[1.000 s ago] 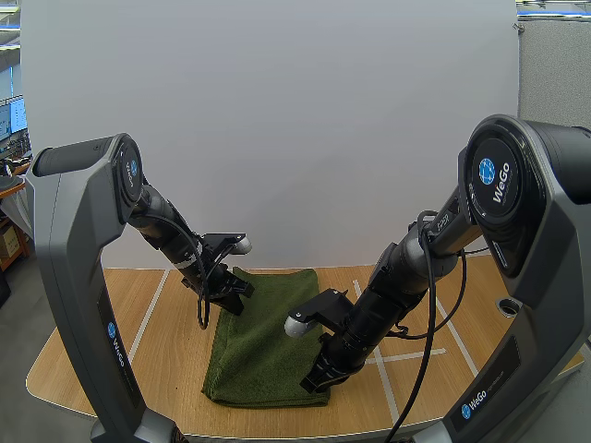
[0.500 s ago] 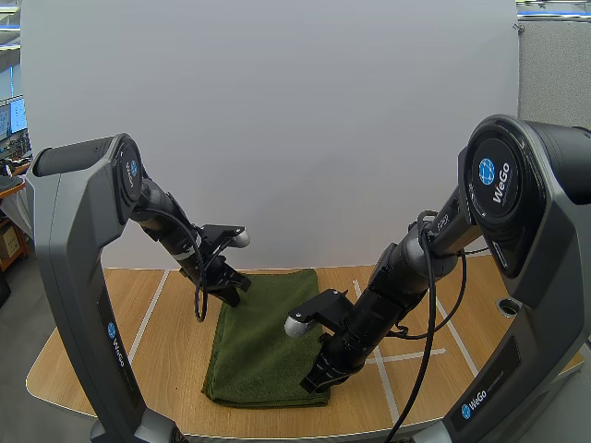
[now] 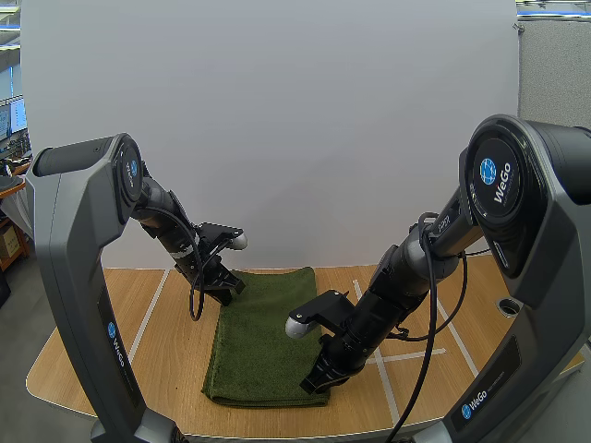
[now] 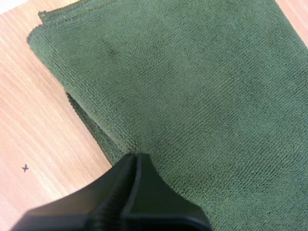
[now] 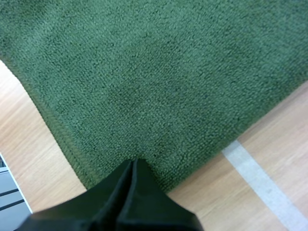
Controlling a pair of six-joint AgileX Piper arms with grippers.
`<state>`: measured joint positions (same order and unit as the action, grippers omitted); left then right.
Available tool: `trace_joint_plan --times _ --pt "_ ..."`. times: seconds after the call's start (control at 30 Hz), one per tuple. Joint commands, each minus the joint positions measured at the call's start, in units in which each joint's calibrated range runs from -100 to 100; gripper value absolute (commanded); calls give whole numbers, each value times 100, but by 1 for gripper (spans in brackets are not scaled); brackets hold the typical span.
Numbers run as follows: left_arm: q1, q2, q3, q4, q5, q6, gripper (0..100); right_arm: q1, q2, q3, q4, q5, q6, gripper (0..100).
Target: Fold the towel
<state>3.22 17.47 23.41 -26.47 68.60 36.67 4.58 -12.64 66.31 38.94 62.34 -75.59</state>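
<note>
Towel (image 3: 263,337) lies flat on the bench (image 3: 166,355), folded double. I see my left gripper (image 4: 136,156) pressed together, tip on the towel's far left edge, and my right gripper (image 5: 134,162) pressed together at its near right corner.

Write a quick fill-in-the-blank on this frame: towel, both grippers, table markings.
1. The towel lying flat on the wooden table is ___ in colour.
2. The left gripper has its fingers ___, with the tips at a pucker in the towel near its edge.
3. Near the right gripper, a strip of ___ tape runs across the table beside the towel's corner.

Missing words: green; shut; white.
</note>
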Motion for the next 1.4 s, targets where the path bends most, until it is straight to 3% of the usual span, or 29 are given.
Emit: trace_joint_plan --times 0.0,0.17,0.27,0.53,0.8,1.1,1.3,1.37 --pt "-6 -33 -47 -74 -75 -39 13 10 10 93 -74 80 -48 0" --pt "-6 -59 -47 -227 -41 -39 52 10 10 93 -74 80 -48 0" --pt "-6 -115 -47 -319 -41 -39 63 10 -2 93 -49 89 -48 0" --pt "12 -926 -158 -377 252 -60 63 10 -846 -36 146 169 30 0" --pt "151 -1333 -99 -459 2184 -74 63 10 -1798 -710 -7 225 427 0" --pt "253 -1549 570 -551 2336 2 56 10 -1237 -1811 -239 -748 927 0" --pt "253 -2092 1091 -589 2182 165 56 -297 -295 -2565 52 -954 1077 0" --pt "253 -2295 1265 -589 2146 199 56 -434 50 -2834 201 -954 1077 12"
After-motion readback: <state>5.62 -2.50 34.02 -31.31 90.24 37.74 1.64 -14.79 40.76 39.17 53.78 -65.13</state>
